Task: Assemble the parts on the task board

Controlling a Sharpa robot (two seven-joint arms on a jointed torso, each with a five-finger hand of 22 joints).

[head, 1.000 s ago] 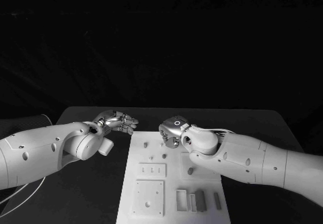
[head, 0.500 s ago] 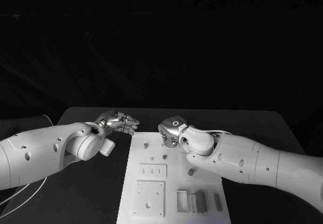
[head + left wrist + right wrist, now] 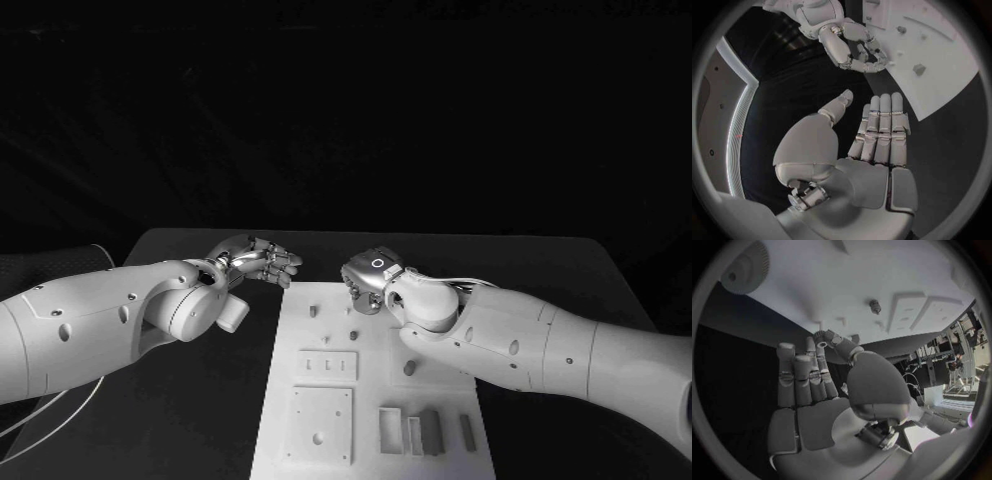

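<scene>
Our left hand (image 3: 257, 262) hovers off far-left corner of task board (image 3: 329, 440), fingers together and slightly curled, holding nothing. Our right hand (image 3: 369, 280) poised over board's far end, fingers curled, holding a small part. Parts (image 3: 430, 430) lie at near edge, untouched. Risk as we judge it: right forearm overhangs board, so low sweep could knock parts loose.

You've got the task board (image 3: 372, 400) lying mid-bench (image 3: 562, 260). Left hand (image 3: 257, 262) sits just off the board's far left corner, right hand (image 3: 369, 280) over its far edge. Square plates (image 3: 320, 424) near left, upright parts (image 3: 428, 430) near right, small pegs (image 3: 351, 334) behind them.
</scene>
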